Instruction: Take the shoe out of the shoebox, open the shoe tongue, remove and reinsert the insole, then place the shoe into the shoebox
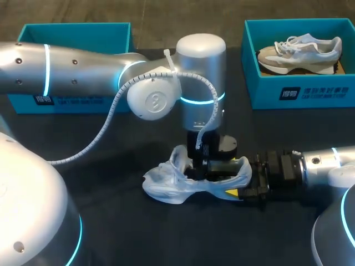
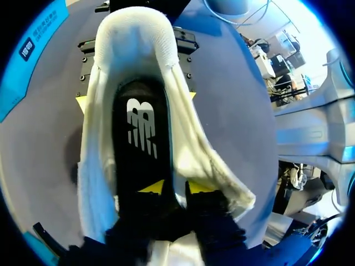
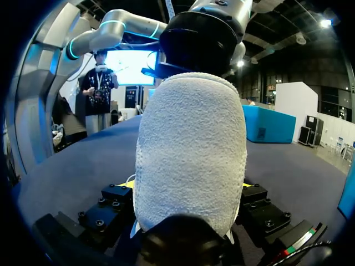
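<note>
Shoe (image 1: 166, 187) lies on the dark table (image 1: 127, 233).

White shoe (image 1: 183, 185) heel rough terry-like cloth; insole (image 2: 141, 144) matt black; arms (image 1: 83, 69) smooth glossy metal; table (image 1: 111, 238) matt dark.

— Colours on the white shoe (image 1: 166, 185)?
— Black insole (image 2: 141, 144) with a white logo; my left gripper (image 2: 175, 188) is black, tipped yellow.
— Elsewhere?
— Teal left shoebox (image 1: 72, 33) and right shoebox (image 1: 299, 91); a beige, grey and white second shoe (image 1: 302, 51); black desk (image 1: 138, 233).
</note>
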